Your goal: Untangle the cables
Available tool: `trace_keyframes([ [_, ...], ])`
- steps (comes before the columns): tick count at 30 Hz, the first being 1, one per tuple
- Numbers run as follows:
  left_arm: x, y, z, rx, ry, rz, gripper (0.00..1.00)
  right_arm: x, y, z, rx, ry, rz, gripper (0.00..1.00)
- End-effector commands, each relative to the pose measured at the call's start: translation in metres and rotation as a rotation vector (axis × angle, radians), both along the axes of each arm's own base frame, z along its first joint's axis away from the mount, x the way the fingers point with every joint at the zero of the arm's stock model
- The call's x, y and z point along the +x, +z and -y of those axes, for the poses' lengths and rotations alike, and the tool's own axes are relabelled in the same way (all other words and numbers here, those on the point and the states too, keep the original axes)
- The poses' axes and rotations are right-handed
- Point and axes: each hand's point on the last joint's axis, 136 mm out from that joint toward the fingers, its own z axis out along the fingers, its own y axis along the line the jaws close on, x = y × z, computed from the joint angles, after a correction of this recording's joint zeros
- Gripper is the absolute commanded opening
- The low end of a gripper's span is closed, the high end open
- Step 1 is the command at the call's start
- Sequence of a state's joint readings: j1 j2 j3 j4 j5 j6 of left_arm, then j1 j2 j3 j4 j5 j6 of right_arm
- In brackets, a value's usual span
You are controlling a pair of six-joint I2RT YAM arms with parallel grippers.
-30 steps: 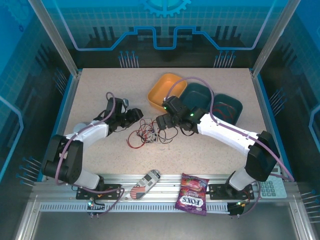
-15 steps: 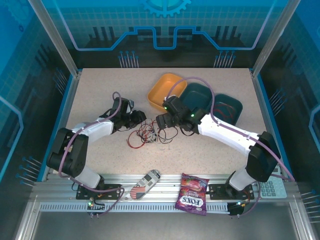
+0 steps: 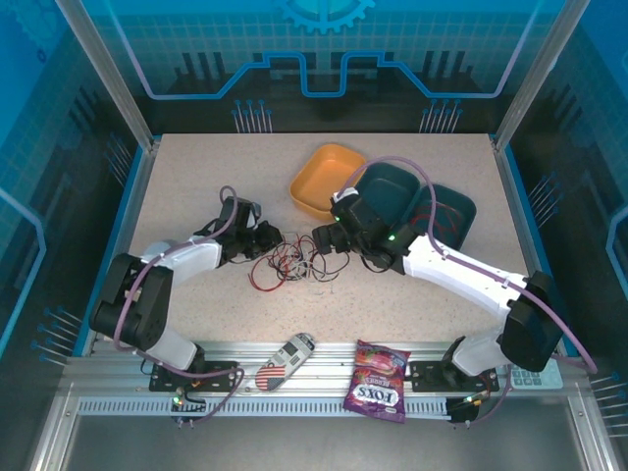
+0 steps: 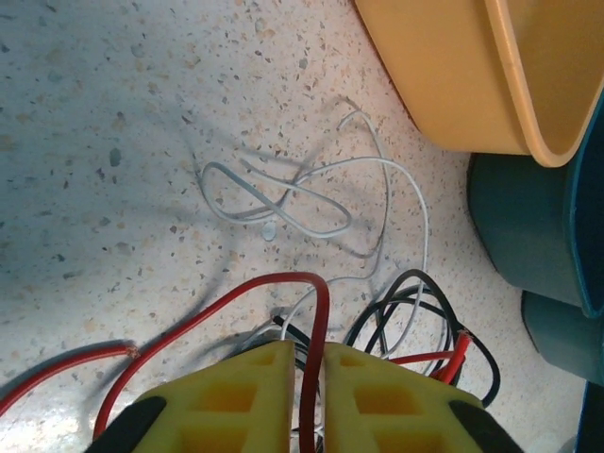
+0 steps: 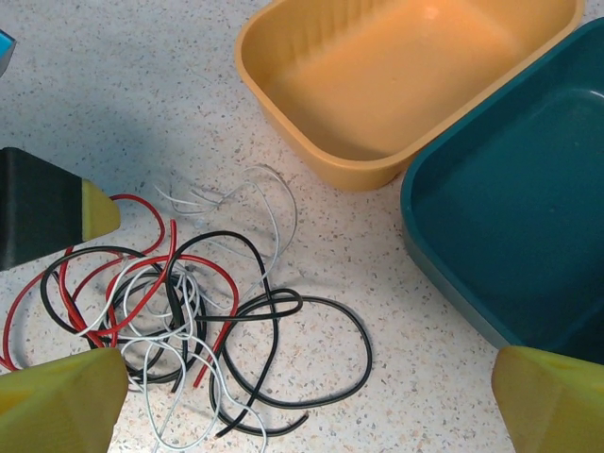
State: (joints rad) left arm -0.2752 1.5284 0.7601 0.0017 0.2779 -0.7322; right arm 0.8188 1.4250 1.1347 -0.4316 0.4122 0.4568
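We note left pincer (image 4: 307, 357) pinching red cable (image 4: 236, 293), right pincer (image 5: 304, 368) spread; pulling may drag black cable (image 5: 366, 351) along, tightening knots.

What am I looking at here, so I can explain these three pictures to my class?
A left arm and a right arm, both robotic, share a table. One picture looks down from above. The other two come from a camera on each wrist, showing that arm's yellow fingers. On the table a red cable, a black cable and a white cable lie tangled, beside an orange tub and a teal tub. The left gripper pinches the red cable. The right gripper hangs open above the tangle, holding nothing.
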Motion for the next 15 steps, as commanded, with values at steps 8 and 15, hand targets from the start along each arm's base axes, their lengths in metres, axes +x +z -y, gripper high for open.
trace_keyframes([
  [8,-0.004,0.045,-0.009,0.045,-0.013,0.191,0.0,-0.004,0.016,-0.005,0.095,0.021,0.044,1.0],
  [15,-0.013,0.09,-0.009,0.059,-0.075,0.39,0.0,-0.003,0.023,-0.014,0.192,0.074,0.018,1.0],
])
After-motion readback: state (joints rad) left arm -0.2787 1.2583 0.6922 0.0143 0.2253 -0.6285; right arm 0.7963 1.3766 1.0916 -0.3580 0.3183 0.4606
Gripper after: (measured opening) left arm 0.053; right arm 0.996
